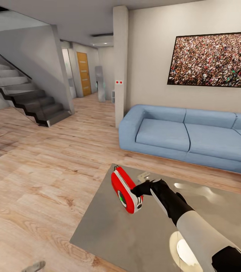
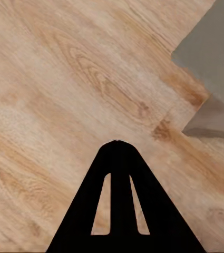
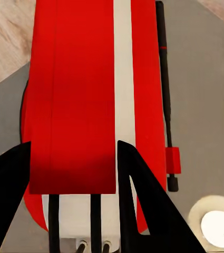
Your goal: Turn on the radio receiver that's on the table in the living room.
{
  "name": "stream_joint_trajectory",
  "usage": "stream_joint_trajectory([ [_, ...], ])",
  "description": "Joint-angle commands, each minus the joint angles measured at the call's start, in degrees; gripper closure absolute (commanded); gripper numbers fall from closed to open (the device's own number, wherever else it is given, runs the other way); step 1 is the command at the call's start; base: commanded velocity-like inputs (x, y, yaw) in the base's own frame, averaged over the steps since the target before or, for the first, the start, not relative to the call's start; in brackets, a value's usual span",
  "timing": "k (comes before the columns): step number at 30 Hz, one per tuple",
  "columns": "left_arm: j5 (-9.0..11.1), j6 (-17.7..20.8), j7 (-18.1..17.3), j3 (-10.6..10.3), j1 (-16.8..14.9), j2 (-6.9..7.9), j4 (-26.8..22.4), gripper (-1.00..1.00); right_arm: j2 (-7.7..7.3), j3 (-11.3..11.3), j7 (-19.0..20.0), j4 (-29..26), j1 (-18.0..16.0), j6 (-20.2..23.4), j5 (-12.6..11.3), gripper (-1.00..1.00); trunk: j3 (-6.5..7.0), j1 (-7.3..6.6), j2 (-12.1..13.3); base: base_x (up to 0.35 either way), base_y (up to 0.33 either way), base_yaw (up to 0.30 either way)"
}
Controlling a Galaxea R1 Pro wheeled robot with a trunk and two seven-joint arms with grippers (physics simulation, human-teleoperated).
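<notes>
Right tool (image 1: 142,189), black, two-fingered: its fingers (image 3: 143,211) are spread to either side of the top handle of the small red rounded radio receiver with white trim (image 1: 126,190), one at each side of the handle. The radio is held up in the right tool above the far left part of the low glossy grey rectangular desk (image 1: 109,230), its front dial facing the left edge and its thin black antenna (image 3: 164,95) lying along the body. Beyond the radio, light wood plank floor (image 1: 41,166) opens broadly toward a dark staircase (image 1: 30,98). A blue sectional sofa (image 1: 188,138) stands behind the radio. Left tool (image 2: 119,145): fingers pressed together to a point, above floor beside a desk corner (image 2: 212,58).
</notes>
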Motion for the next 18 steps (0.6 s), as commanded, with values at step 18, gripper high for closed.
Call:
stream_joint_trajectory([
  [18, 0.61, -5.96, -0.36, 1.18, 0.01, 1.24, 10.78, 1.0, 0.35, -0.18, -0.05, 11.57, -0.01, -0.32, -0.57, 1.0, 0.01, 0.0, 0.0, 0.0, 0.0, 0.0],
])
